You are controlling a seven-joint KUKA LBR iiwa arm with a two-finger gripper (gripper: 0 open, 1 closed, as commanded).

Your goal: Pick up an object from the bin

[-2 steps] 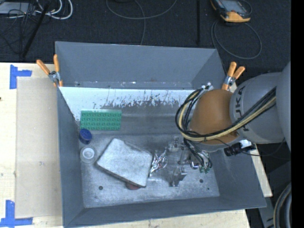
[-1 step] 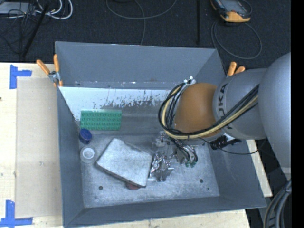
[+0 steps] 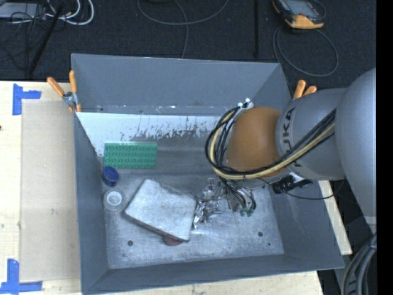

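My gripper (image 3: 203, 214) is low in the middle of the bin, right at the right-hand edge of a flat grey-white pad (image 3: 158, 209) that lies tilted on the bin floor. A small reddish thing (image 3: 174, 241) peeks out from under the pad's near edge. Whether anything is in the gripper I cannot tell.
A green studded plate (image 3: 130, 155) leans at the back left. A blue cap (image 3: 110, 176) and a clear round lid (image 3: 113, 198) lie by the left wall. The arm's brown cover and cables hang over the bin's right half.
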